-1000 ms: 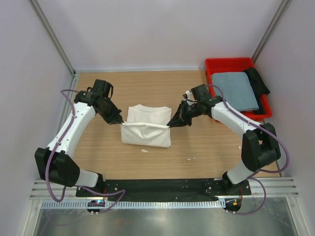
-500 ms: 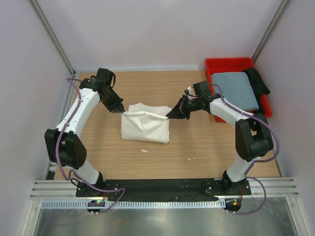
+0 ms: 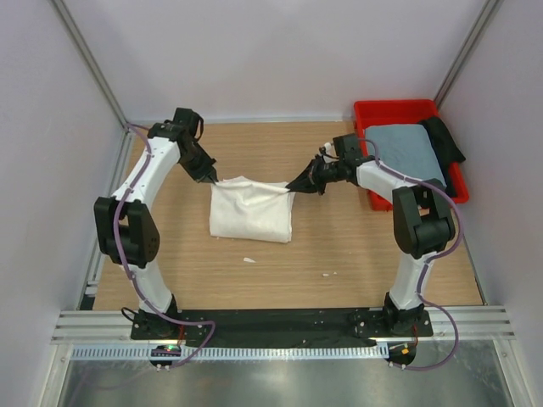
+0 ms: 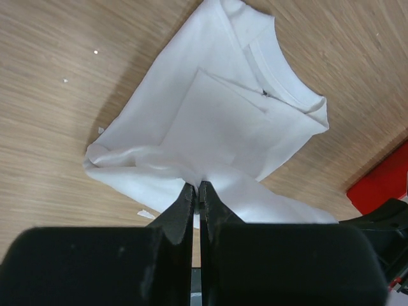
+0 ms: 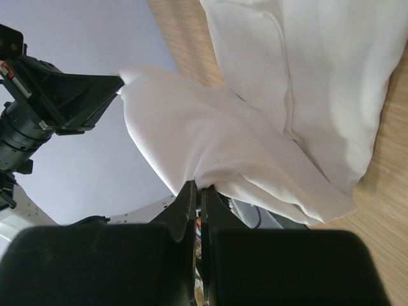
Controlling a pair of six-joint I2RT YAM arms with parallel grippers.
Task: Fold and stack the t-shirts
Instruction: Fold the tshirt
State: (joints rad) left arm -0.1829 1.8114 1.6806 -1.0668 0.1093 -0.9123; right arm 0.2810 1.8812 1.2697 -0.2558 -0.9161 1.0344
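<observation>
A white t-shirt (image 3: 251,210) lies partly folded on the wooden table (image 3: 356,246), its print hidden. My left gripper (image 3: 211,178) is shut on the shirt's far left corner; in the left wrist view (image 4: 198,187) the cloth (image 4: 217,121) hangs from the pinched jaws, collar at the far end. My right gripper (image 3: 297,186) is shut on the far right corner, and the right wrist view (image 5: 199,186) shows the cloth (image 5: 268,140) draped from the tips. The held edge is stretched between both grippers above the table. A grey-blue t-shirt (image 3: 405,153) lies folded in the red bin (image 3: 394,111).
The red bin stands at the back right, with a black cloth (image 3: 445,140) at its right side. Small white scraps (image 3: 249,259) lie on the table in front of the shirt. Walls enclose the table on three sides.
Both grippers have carried the held edge of the white t-shirt away from the arm bases toward the back, folding it over the rest of the shirt.
</observation>
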